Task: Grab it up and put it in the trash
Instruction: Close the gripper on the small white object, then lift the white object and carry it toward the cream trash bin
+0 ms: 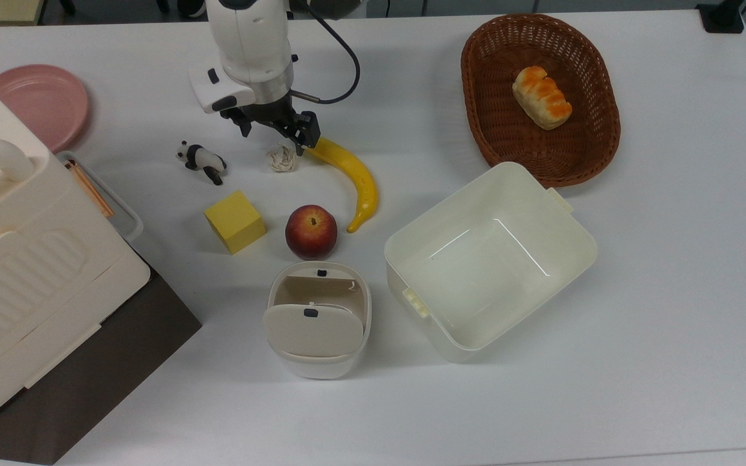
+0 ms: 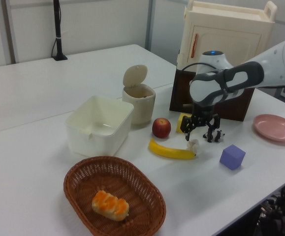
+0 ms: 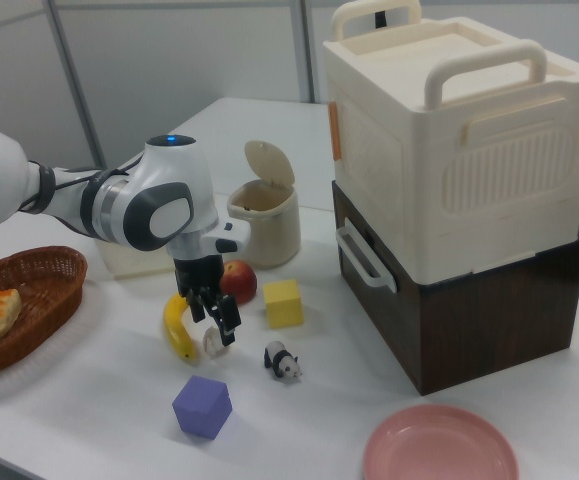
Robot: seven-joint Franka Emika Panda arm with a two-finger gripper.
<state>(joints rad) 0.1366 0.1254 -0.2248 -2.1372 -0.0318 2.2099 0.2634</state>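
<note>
The crumpled white paper ball lies on the white table between the panda figurine and the stem end of the banana; it also shows in the left view and the right view. My gripper hangs low right over the ball, open, with one finger on each side of it. The fingers hold nothing. The small cream trash bin stands nearer the top view's bottom, past the apple, its flap lid tipped open.
A banana, an apple, a yellow cube and a panda crowd round the ball. A square cream tub, a basket with bread, a pink plate, a purple cube and a big cream box stand around.
</note>
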